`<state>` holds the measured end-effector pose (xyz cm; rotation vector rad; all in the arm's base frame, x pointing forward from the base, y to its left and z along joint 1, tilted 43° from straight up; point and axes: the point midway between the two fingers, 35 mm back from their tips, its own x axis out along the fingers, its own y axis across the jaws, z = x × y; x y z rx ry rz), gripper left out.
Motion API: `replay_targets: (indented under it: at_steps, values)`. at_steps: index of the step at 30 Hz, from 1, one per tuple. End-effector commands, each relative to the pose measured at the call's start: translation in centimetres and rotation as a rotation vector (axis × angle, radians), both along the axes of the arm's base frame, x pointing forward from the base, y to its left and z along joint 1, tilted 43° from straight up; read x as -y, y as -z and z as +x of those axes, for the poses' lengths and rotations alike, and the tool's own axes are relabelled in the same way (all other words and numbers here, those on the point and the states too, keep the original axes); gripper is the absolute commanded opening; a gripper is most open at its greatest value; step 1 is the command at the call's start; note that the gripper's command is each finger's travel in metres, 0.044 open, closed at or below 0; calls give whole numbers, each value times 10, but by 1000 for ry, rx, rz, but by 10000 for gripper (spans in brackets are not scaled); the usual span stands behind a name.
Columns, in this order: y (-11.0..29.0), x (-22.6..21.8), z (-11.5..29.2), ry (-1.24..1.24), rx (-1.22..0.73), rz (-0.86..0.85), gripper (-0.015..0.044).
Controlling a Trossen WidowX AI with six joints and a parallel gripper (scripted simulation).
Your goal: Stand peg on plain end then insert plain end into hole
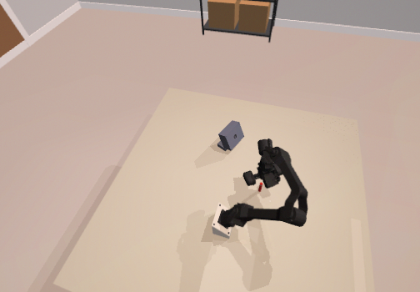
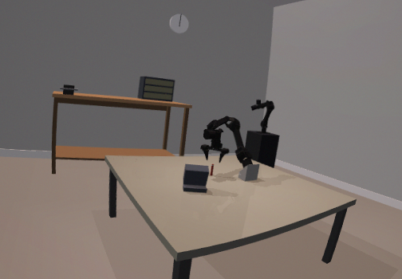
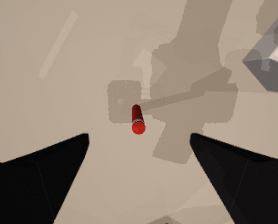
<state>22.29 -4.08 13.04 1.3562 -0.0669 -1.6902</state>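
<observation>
Panel (image 1: pixel 232 135) sits on the surface (image 1: pixel 167 188), 1 hole facing the arm. Peg (image 1: pixel 259 187) stands upright on the surface right of the panel, near it. Jaws spread wide, grasping nothing, hovering above the peg (image 3: pixel 138 120), clear of it.

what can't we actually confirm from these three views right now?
- Peg white band: the wrist view shows only a sliver of it behind the red end cap, and it is too small in the top and exterior views.
- Panel hole: exterior view shows its back; in the top view the hole is a dot, depth unreadable.
- Open pincer: finger bases cut off by the wrist frame's lower edge.
</observation>
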Motion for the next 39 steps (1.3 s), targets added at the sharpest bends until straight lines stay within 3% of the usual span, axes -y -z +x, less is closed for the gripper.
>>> replay_targets:
  at_steps: [1, 39]
  values:
    - [0, 1, 0, 35, 35, -1, 440]
    - [40, 37, 4, 35, 37, -1, 440]
